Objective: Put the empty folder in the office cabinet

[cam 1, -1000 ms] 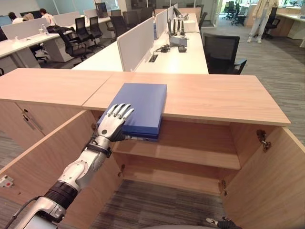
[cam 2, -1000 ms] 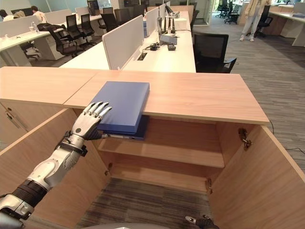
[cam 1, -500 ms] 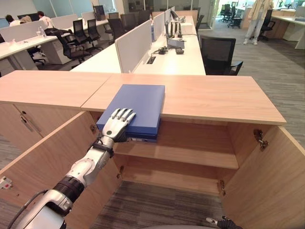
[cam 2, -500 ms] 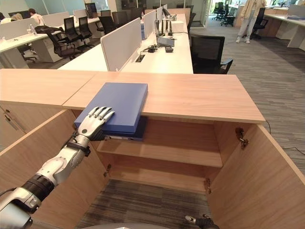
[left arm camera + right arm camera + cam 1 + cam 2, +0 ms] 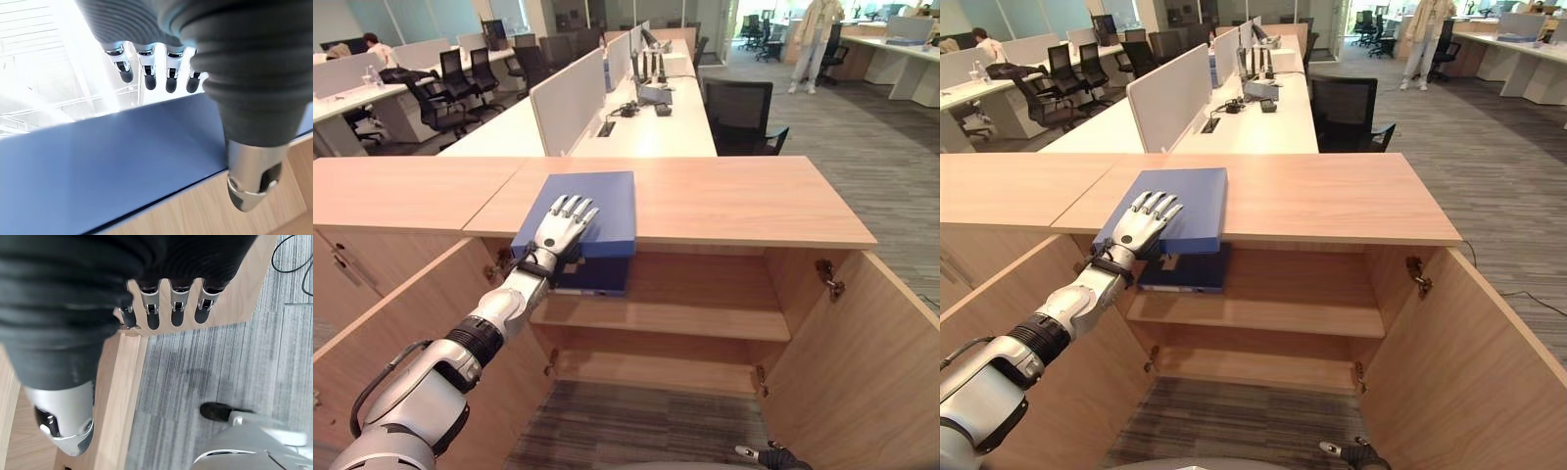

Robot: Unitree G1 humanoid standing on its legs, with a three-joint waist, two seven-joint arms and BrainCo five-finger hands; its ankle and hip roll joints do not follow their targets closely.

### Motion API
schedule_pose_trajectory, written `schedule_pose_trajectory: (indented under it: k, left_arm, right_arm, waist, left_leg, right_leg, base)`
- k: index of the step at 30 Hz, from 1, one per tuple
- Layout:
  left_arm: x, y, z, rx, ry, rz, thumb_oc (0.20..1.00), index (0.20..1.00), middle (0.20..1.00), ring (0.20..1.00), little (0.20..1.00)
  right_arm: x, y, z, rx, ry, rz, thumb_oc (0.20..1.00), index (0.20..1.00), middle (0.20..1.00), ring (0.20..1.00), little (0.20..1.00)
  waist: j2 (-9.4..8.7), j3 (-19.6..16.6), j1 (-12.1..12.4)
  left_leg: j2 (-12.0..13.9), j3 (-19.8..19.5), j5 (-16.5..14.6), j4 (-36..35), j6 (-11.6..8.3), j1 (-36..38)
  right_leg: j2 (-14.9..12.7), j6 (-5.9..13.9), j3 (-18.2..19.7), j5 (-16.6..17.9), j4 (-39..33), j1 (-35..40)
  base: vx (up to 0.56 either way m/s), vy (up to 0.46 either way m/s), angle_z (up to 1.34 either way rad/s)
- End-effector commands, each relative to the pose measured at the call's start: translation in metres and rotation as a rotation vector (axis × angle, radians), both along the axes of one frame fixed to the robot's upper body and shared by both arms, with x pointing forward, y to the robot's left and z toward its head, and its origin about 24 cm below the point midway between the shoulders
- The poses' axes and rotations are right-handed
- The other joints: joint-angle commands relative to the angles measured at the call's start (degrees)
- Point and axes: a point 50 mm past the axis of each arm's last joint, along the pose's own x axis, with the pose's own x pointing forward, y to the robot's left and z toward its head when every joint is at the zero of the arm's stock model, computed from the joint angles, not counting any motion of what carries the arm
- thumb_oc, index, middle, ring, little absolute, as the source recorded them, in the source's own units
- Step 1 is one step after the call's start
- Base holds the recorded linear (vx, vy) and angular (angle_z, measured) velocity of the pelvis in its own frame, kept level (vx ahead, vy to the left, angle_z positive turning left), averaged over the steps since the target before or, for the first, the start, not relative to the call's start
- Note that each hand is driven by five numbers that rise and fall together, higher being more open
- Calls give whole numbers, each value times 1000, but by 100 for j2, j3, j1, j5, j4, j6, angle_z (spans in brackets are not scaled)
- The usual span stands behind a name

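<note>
We see the blue folder (image 5: pixel 587 211) left of the middle of the frame. It lies flat on the wooden tabletop (image 5: pixel 734 201) of the office cabinet (image 5: pixel 822 343), and its near end sticks out over the front edge. Our left robot hand (image 5: pixel 560 227) lies on top of that end with its fingers (image 5: pixel 146 73) straight and spread. Both cabinet doors stand open below. Our right robot hand (image 5: pixel 171 308) hangs low over the grey floor (image 5: pixel 220 347), fingers straight, holding nothing.
</note>
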Motion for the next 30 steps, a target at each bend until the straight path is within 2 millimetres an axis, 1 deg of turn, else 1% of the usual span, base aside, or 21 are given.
schedule_pose_trajectory:
  k: [1, 2, 3, 4, 5, 7, 9, 10, 12, 13, 14, 19, 21, 22, 25, 28, 29, 30]
  left_arm:
    - [28, 11, 43, 74, -134, 75, 1000, 1000, 1000, 1000, 1000]
    - [28, 16, 34, 85, -97, 105, 589, 589, 589, 589, 589]
    - [28, 16, 34, 85, -97, 104, 523, 523, 523, 523, 523]
    - [27, 21, 26, 91, -63, 141, 200, 200, 200, 200, 200]
    - [27, 21, 26, 91, -63, 141, 200, 200, 200, 200, 200]
    - [26, 25, 17, 99, -27, 171, 200, 200, 200, 200, 200]
    - [23, 33, 7, 99, 9, 207, 200, 200, 200, 200, 200]
    - [23, 33, 7, 99, 9, 207, 200, 200, 200, 200, 200]
    - [20, 43, -1, 120, 42, 250, 200, 200, 200, 200, 200]
    - [20, 43, -1, 120, 42, 249, 200, 200, 200, 200, 200]
    - [18, 49, -7, 130, 66, 280, 200, 200, 200, 200, 200]
    - [11, 67, -20, 160, 119, 355, 200, 200, 200, 200, 200]
    - [8, 75, -21, 167, 125, 380, 200, 200, 200, 200, 200]
    - [9, 77, -18, 164, 113, 386, 200, 200, 200, 200, 200]
    - [9, 78, -14, 144, 95, 391, 200, 200, 200, 200, 200]
    - [11, 70, -10, 47, 64, 384, 200, 200, 200, 200, 200]
    - [12, 63, -3, -59, 32, 375, 200, 200, 200, 200, 200]
    - [11, 42, 16, -324, -49, 291, 200, 200, 200, 200, 200]
  right_arm:
    - [25, -5, 7, -31, -55, 14, 1000, 1000, 1000, 1000, 1000]
    - [25, -6, 7, -31, -59, 9, 1000, 1000, 1000, 1000, 1000]
    - [25, -6, 7, -31, -59, 9, 1000, 1000, 1000, 1000, 1000]
    - [25, -7, 7, -32, -59, 7, 1000, 1000, 1000, 1000, 1000]
    - [25, -8, 7, -33, -59, 7, 1000, 1000, 1000, 1000, 1000]
    - [24, -9, 8, -34, -58, -1, 1000, 1000, 1000, 1000, 1000]
    - [17, -11, 6, -31, -43, -13, 1000, 1000, 1000, 1000, 1000]
    - [17, -11, 6, -32, -43, -13, 1000, 1000, 1000, 1000, 1000]
    - [6, -15, 5, -35, -13, -29, 1000, 1000, 1000, 1000, 1000]
    - [5, -15, 5, -35, -13, -29, 1000, 1000, 1000, 1000, 1000]
    - [-2, -18, 4, -45, 8, -44, 1000, 1000, 1000, 1000, 1000]
    - [-16, -21, 2, -45, 35, -80, 1000, 1000, 1000, 1000, 1000]
    - [-22, -21, 2, -47, 48, -93, 1000, 1000, 1000, 1000, 1000]
    - [-28, -21, 1, -47, 61, -106, 1000, 1000, 1000, 1000, 1000]
    - [-33, -19, -1, -43, 73, -113, 1000, 1000, 1000, 1000, 1000]
    - [-33, -17, -1, -35, 71, -122, 1000, 1000, 1000, 1000, 1000]
    - [-32, -15, -1, -32, 63, -129, 1000, 1000, 1000, 1000, 1000]
    - [-24, -13, -1, -22, 32, -142, 1000, 1000, 1000, 1000, 1000]
  waist:
    - [-277, 34, -43]
    - [-269, 28, -64]
    - [-268, 31, -60]
    - [-259, 19, -87]
    - [-256, 23, -85]
    - [-247, 0, -115]
    - [-233, -34, -141]
    - [-233, -26, -139]
    - [-225, -71, -165]
    - [-226, -55, -163]
    - [-223, -61, -188]
    - [-221, -5, -247]
    - [-221, 5, -261]
    - [-226, 11, -258]
    - [-249, 30, -257]
    - [-275, 59, -244]
    - [-284, 68, -232]
    - [-316, 97, -183]
  left_leg:
    - [-17, -127, -462, 18, -28, 163]
    - [-19, -102, -477, 18, -19, 210]
    - [-19, -99, -479, 18, -19, 215]
    - [-21, -64, -497, 18, -14, 274]
    - [-21, -62, -499, 18, -14, 281]
    - [-28, -19, -516, 18, -9, 369]
    - [-44, 20, -549, 18, -6, 515]
    - [-44, 22, -552, 18, -6, 530]
    - [-65, 60, -594, 18, -11, 746]
    - [-65, 61, -598, 18, -11, 768]
    - [-73, 70, -632, 18, -13, 875]
    - [-89, 97, -691, 18, -14, 1067]
    - [-100, 101, -711, 18, -10, 1126]
    - [-101, 122, -726, 18, -12, 1174]
    - [-104, 138, -742, 18, -17, 1208]
    - [-101, 144, -740, 18, -19, 1199]
    - [-105, 135, -737, 18, -18, 1187]
    - [-106, 106, -702, 18, -15, 1144]
  right_leg:
    - [-185, 394, 13, -611, 194, 446]
    - [-187, 389, 41, -643, 235, 464]
    - [-187, 389, 44, -646, 240, 466]
    - [-194, 387, 57, -680, 283, 489]
    - [-193, 387, 59, -684, 286, 493]
    - [-202, 386, 69, -726, 341, 546]
    - [-217, 382, 88, -786, 392, 660]
    - [-217, 382, 90, -790, 393, 673]
    - [-237, 389, 101, -849, 425, 886]
    - [-237, 390, 102, -850, 419, 910]
    - [-251, 400, 95, -873, 387, 1046]
    - [-277, 425, 119, -898, 323, 1276]
    - [-277, 432, 154, -901, 301, 1338]
    - [-279, 441, 163, -904, 284, 1382]
    - [-281, 447, 168, -899, 269, 1414]
    - [-283, 452, 156, -882, 261, 1400]
    - [-284, 451, 145, -869, 256, 1385]
    - [-290, 434, 128, -817, 252, 1335]
  base:
    - [19, 6, -4]
    - [0, 0, 0]
    - [0, 0, 0]
    - [0, 0, 0]
    - [35, 11, -5]
    - [62, 16, -5]
    - [94, 22, -4]
    - [125, 26, -10]
    - [127, 27, -12]
    - [103, 24, -6]
    - [79, 24, -3]
    - [63, 28, -5]
    - [53, 25, -6]
    - [44, 19, -5]
    - [13, 6, -1]
    - [0, 8, -4]
    - [-18, -6, -3]
    - [0, 0, 0]
